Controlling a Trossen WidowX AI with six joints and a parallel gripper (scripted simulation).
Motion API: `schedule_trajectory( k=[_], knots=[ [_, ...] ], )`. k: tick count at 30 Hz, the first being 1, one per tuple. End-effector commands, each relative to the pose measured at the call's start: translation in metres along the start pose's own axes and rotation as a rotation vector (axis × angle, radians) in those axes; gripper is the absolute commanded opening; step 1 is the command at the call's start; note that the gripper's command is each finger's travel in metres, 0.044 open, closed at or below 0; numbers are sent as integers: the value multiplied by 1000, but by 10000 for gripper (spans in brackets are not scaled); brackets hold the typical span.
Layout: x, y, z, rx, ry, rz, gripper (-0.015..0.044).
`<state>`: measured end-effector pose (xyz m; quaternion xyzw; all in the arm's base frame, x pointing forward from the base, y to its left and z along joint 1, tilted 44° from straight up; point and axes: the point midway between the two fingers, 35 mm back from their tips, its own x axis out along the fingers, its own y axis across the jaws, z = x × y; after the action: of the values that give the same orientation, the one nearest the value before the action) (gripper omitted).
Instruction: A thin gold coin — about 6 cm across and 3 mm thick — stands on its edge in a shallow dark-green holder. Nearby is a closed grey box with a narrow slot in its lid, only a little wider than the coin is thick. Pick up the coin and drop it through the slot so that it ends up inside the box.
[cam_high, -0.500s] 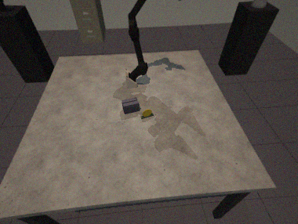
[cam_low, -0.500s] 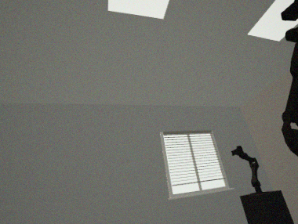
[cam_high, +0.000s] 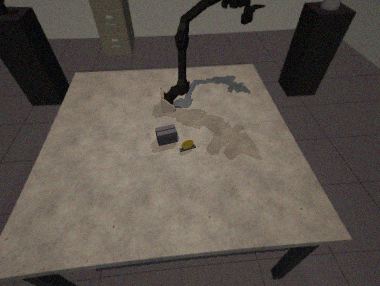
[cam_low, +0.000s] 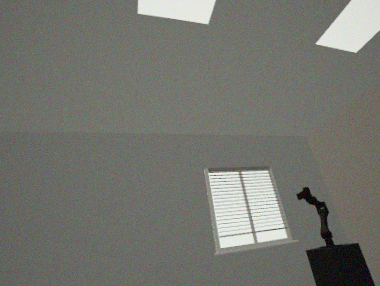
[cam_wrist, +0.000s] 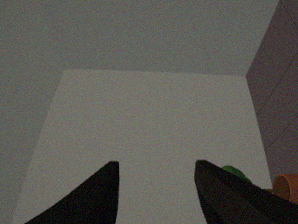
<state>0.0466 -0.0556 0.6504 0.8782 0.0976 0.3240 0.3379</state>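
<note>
The gold coin (cam_high: 187, 144) stands on edge in its dark-green holder (cam_high: 182, 149), near the middle of the table in the top view. The closed grey box (cam_high: 166, 137) is just left of it, with a dark slot line across its lid. My gripper (cam_high: 254, 13) (cam_wrist: 157, 170) is raised high above the table, away from the coin and the box. Its two dark fingers are partly open with nothing between them. The wrist view faces pale walls and shows neither coin nor box. The exterior view shows none of these things.
My arm's base (cam_high: 176, 95) stands at the back of the pale table (cam_high: 165, 210). Dark pedestals (cam_high: 27, 60) (cam_high: 316, 50) and a cabinet (cam_high: 112, 30) stand beyond it. The wrist view shows an orange pot (cam_wrist: 283, 189). The exterior view shows a window (cam_low: 247, 207) and another arm (cam_low: 324, 220).
</note>
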Motion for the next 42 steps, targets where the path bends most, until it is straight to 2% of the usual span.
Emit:
schedule_trajectory(
  k=[1,5,11,18,23,29,35,42],
  knots=[
    [32,-45,-8,-166,-34,-104,161],
    [72,-103,-2,-355,-83,-254,161],
    [114,-174,43,-581,-203,-473,161],
    [139,-217,83,-631,-272,-596,161],
    [154,-266,138,-690,-324,-816,161],
    [153,-311,221,-706,-404,-1090,161],
    [133,-338,300,-640,-466,-1324,161],
    [79,-377,388,-334,-439,-1612,161]
  ],
)
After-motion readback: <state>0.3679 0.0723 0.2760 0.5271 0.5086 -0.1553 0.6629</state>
